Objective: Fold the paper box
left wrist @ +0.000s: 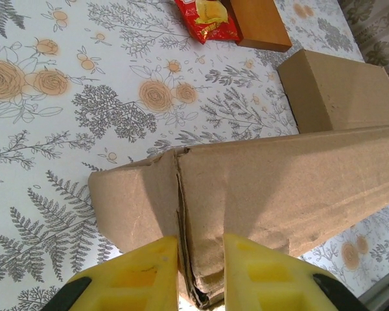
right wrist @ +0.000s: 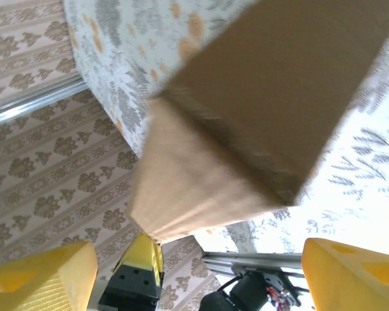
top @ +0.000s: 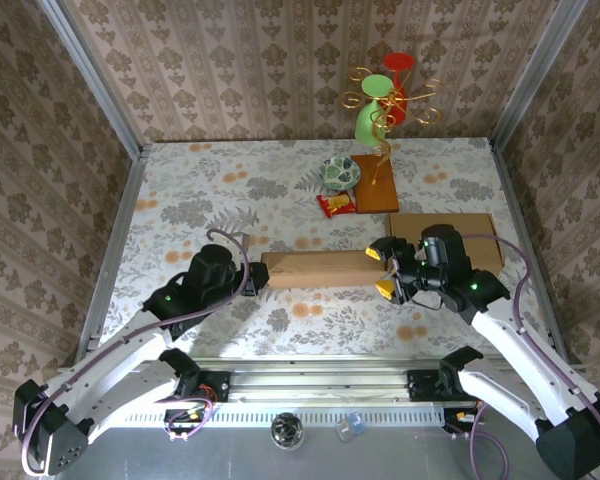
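The left hand is clamped on the 9 o'clock end of the long brown cardboard box. The right hand, fingers apart, flanks its 3 o'clock end.

Staged robot cell — wallpapered walls, aluminium rail

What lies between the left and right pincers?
The paper box spans the gap from left pincer to right pincer, in the top external view.
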